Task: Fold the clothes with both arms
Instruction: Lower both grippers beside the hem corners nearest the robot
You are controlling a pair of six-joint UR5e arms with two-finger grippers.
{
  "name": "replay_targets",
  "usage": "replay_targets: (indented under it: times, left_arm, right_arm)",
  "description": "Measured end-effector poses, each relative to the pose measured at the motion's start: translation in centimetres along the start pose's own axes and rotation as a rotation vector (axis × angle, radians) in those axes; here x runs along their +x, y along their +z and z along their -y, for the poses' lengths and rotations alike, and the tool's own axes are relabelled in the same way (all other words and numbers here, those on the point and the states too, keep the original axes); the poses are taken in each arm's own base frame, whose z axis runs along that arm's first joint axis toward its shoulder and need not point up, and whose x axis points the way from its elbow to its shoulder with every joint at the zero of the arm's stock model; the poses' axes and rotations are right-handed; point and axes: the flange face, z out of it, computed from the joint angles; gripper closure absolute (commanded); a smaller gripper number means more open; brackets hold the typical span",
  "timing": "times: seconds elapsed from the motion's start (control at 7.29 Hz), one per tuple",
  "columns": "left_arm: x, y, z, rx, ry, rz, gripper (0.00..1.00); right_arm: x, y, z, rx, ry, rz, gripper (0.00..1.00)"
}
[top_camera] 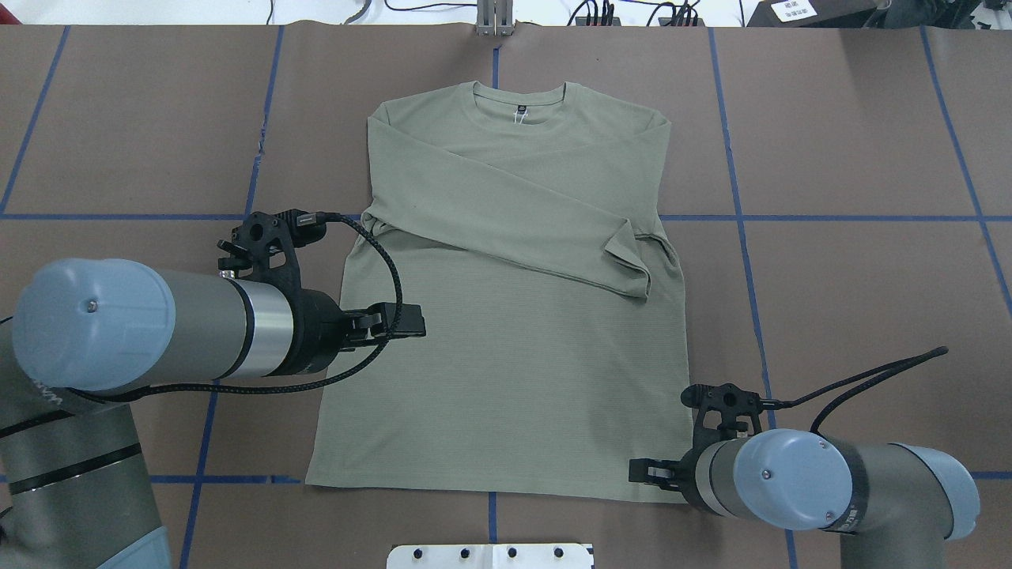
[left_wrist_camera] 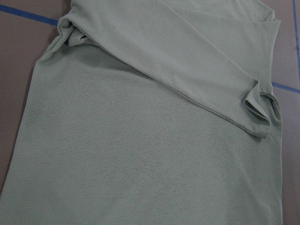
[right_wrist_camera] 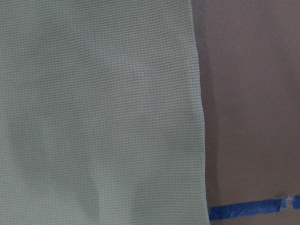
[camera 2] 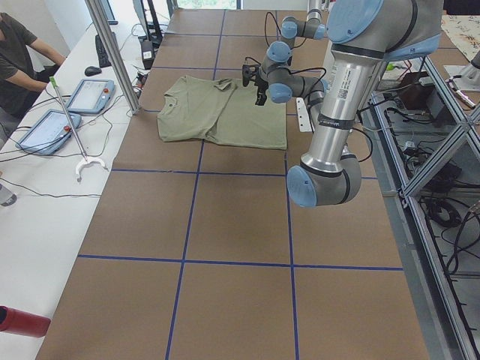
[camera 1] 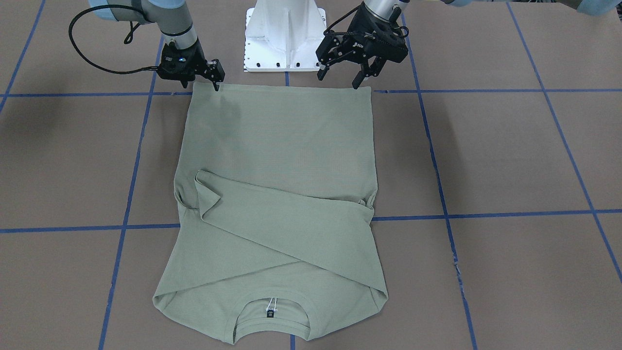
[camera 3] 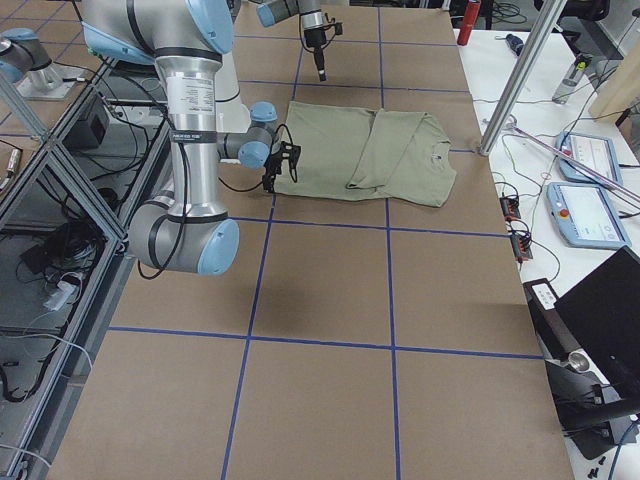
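The shirt point(camera 1: 277, 146) lies flat, its long axis running from the near hem to the far collar, with a gripper at each hem corner: the left gripper point(camera 1: 338, 81) spread wide and empty above one, the right gripper point(camera 1: 215, 82) lower at the other, also spread wide.

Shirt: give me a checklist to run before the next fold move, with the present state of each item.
1. Sleeves folded inside the shirt outline: ok.
2. Hem flat and straight on the robot's side: ok.
3. Right hand down at its hem corner: ok.
4. Right hand closed on the cloth: not ok; it is open.
5. Left hand down at its hem corner: not ok; it is open and hangs high above the shirt.
6. Collar end lying flat: ok.
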Motion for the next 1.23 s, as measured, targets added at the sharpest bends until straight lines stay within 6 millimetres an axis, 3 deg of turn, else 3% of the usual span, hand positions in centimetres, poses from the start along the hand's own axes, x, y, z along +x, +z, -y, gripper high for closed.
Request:
replay_targets:
  times: [0.27, 0.69, 1.23]
  left_arm:
    - [0.59, -0.38, -0.14, -0.002, -0.01, -0.015, 0.0]
    - [0.95, -0.45, -0.23, -0.005, -0.012, -0.022, 0.0]
    - [1.19, -0.44, -0.24, -0.005, -0.012, -0.026, 0.0]
  right_arm:
    - [0.35, 0.31, -0.04, -0.002, 0.005, -0.01, 0.14]
    - [0.54, 0.33, -0.08, -0.009, 0.012, -0.013, 0.48]
    - [0.6, 0.15, -0.05, -0.014, 0.013, -0.012, 0.53]
